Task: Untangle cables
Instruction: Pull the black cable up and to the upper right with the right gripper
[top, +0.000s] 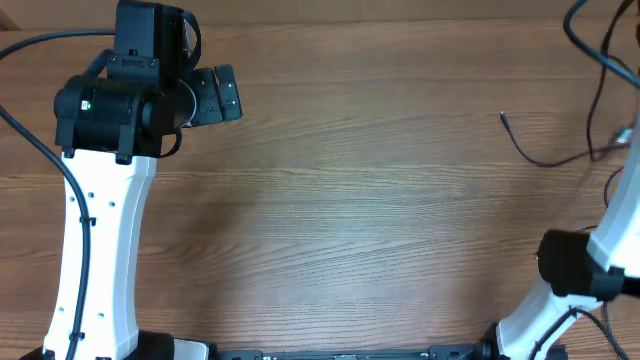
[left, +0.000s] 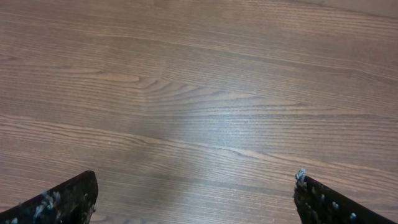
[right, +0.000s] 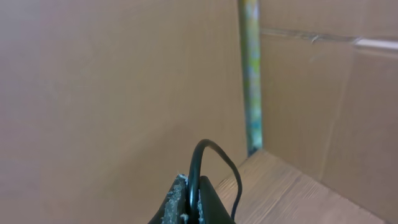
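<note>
Overhead, the cables (top: 550, 163) lie in the upper right of the frame on the wooden table (top: 360, 220). One thin black cord ends in a small plug tip (top: 503, 117), and more strands run off the top right corner. The right arm (top: 600, 260) stands at the right edge, its gripper out of that frame. The right wrist view shows what the overhead does not: the right gripper (right: 188, 190) is pressed together low in the frame, pinching a cable (right: 200, 155) that arches up out of its tips. In the overhead's upper left, the left gripper (top: 228, 95) is well apart from the cords. Its wrist view shows its fingers (left: 62, 199) spread wide in the bottom corners over bare wood, holding nothing.
</note>
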